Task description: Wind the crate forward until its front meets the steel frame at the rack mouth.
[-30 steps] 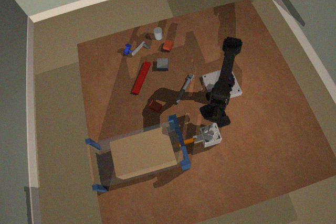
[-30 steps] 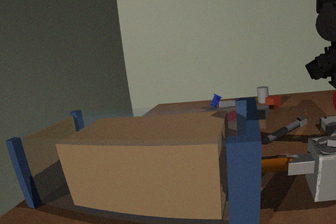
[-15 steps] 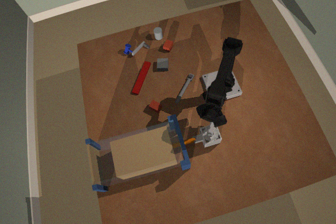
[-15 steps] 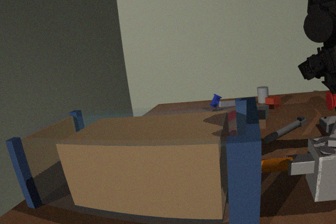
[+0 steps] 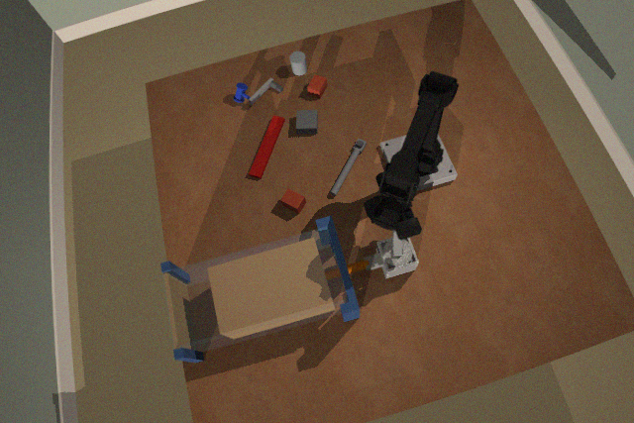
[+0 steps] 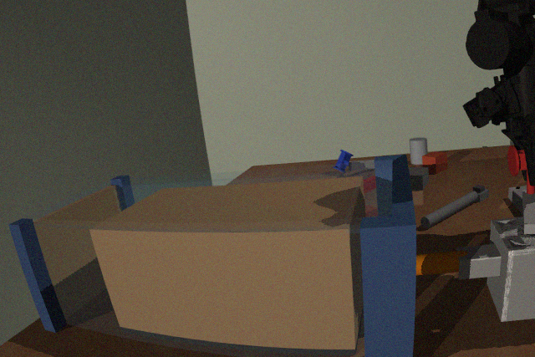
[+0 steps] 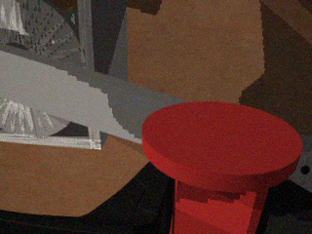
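Observation:
The tan crate (image 5: 270,285) (image 6: 228,283) sits flat inside the clear-panelled cubby, its front close behind the blue frame (image 5: 339,262) (image 6: 387,279) with a narrow gap showing. An orange strap (image 5: 359,266) (image 6: 440,262) runs from the mouth to the pale winch (image 5: 404,268) (image 6: 520,288). The winch handle's grey arm (image 5: 397,245) (image 7: 63,88) reaches over the winch top; its key in the hole is not visible. My gripper (image 7: 199,154) is shut on the handle's red grip (image 6: 530,184), below its round red cap (image 6: 514,160) (image 7: 219,136). The arm hides the grip in the top view.
A grey rod tool (image 5: 347,169) (image 6: 451,210) lies between the cubby and the robot base (image 5: 445,172). Farther off are a red bar (image 5: 265,147), red blocks (image 5: 293,200) (image 5: 317,85), a grey block (image 5: 306,121), a pale cylinder (image 5: 297,63) (image 6: 417,152) and a blue-knobbed crank (image 5: 240,92) (image 6: 343,160).

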